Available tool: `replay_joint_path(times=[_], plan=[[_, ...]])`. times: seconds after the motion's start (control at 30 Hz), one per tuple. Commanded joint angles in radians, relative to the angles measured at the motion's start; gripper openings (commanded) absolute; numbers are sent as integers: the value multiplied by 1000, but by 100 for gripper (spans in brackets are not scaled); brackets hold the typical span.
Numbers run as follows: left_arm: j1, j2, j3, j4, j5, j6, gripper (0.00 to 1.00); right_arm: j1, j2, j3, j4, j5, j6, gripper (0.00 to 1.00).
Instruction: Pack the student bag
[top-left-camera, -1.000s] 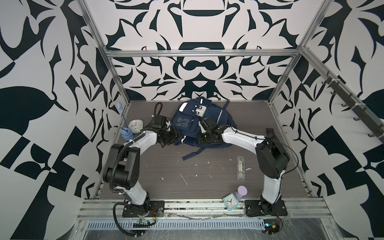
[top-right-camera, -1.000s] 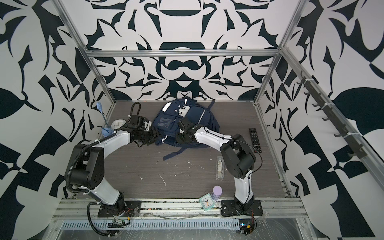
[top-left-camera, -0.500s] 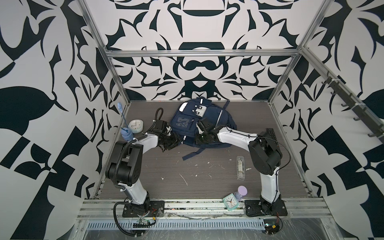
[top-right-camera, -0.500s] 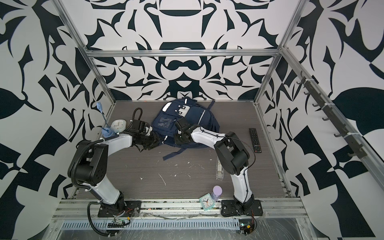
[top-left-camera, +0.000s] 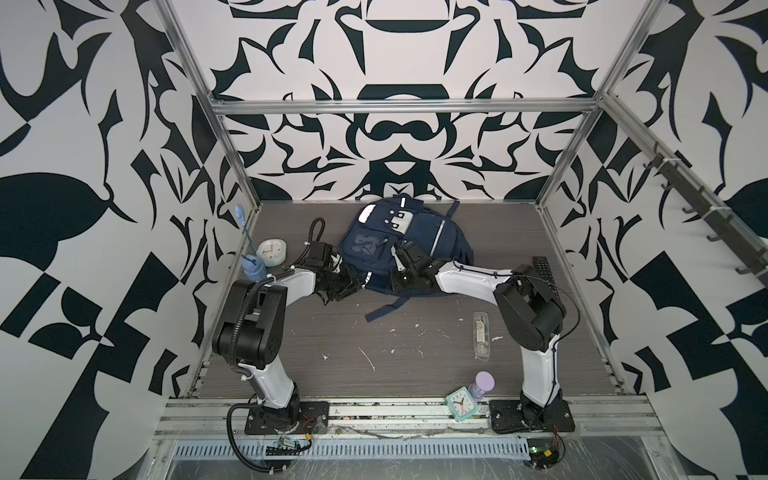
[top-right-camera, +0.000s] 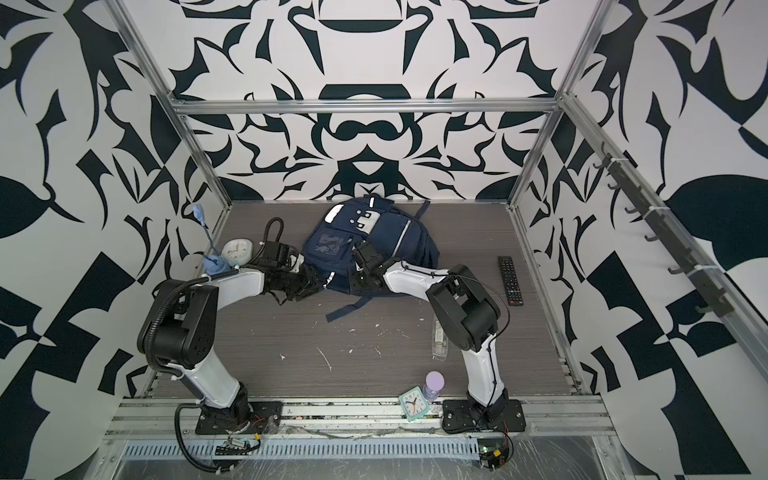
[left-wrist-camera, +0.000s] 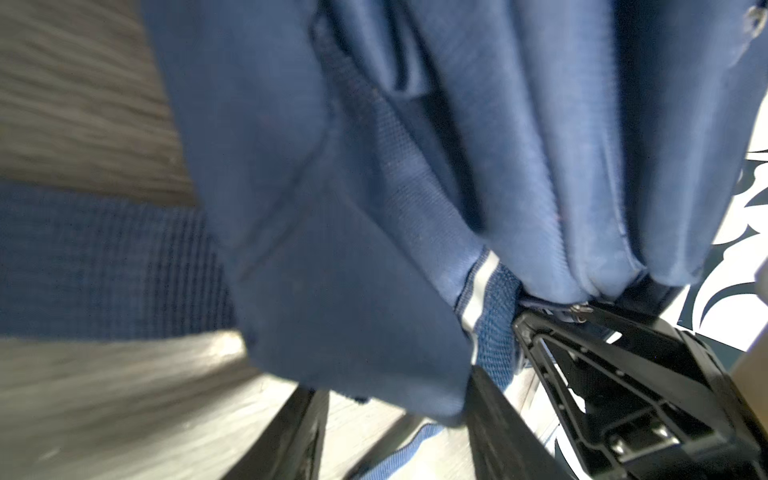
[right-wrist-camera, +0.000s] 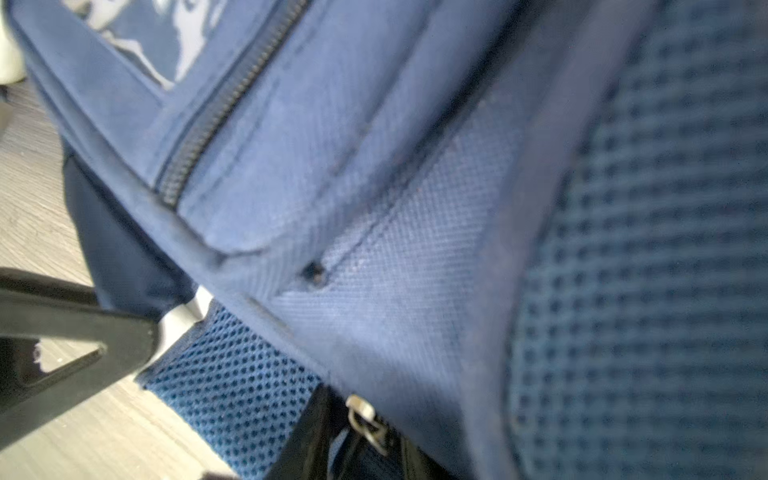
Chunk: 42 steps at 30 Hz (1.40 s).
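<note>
Student bag (top-left-camera: 405, 245) lies flat at the back middle of the tabletop (top-left-camera: 415, 357). Its long axis runs away from the robot toward the rear wall, and the buckled flap end is farthest off. The near end faces both arms, so each must work forward and inward.

The left gripper (top-left-camera: 347, 286) sits at the near-left corner. In its wrist view the jaws stand apart around the corner seam with the reflective strip (left-wrist-camera: 478, 291). The right gripper (top-left-camera: 400, 270) is against the near edge, closer to the bag's midline. One finger (right-wrist-camera: 83, 332) lies beside the mesh side pocket (right-wrist-camera: 232, 386), and a zipper pull (right-wrist-camera: 365, 419) sits just by the other. The wrist views are blurred, so I cannot tell whether either gripper has actually clamped on fabric.

The right arm is nearer the zipper pull, so opening the bag most likely falls to it. The left arm would then anchor the corner against that pull.
</note>
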Motion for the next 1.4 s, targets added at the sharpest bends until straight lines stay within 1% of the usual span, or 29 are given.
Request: replay_joint_path(times=[0.0, 0.07, 0.23, 0.3, 0.4, 0.5, 0.53, 0.83, 0.9, 1.0, 1.13, 1.37], plan=[[10, 23, -14, 2, 2, 7, 55, -4, -39, -70, 135, 58, -50, 29], [12, 29, -16, 4, 3, 7, 55, -4, -60, -121, 206, 58, -61, 27], [11, 35, -20, 8, 5, 6, 54, -4, -95, -186, 302, 48, -91, 20], [12, 33, -24, 8, 5, 6, 54, -4, -109, -204, 325, 39, -97, 19], [13, 31, -30, 8, 3, 6, 54, -4, -135, -229, 354, 30, -98, 15], [15, 28, -34, 10, 0, 4, 54, -4, -160, -244, 356, 28, -98, 7], [16, 28, -34, 10, 0, 4, 54, -4, -170, -250, 355, 30, -96, 6], [32, 23, -31, 10, -2, 1, 50, -4, -235, -287, 305, -20, -81, 5], [40, 22, -28, 10, 1, -2, 46, -4, -242, -282, 261, -17, -79, 4], [52, 19, -19, 9, 5, -5, 34, -4, -255, -280, 197, -14, -83, 4], [73, 13, -7, 3, 8, -8, 23, -5, -302, -323, 151, 18, -71, 2], [102, 23, 10, 3, 16, -10, 16, -11, -404, -358, 0, 87, -101, 2]])
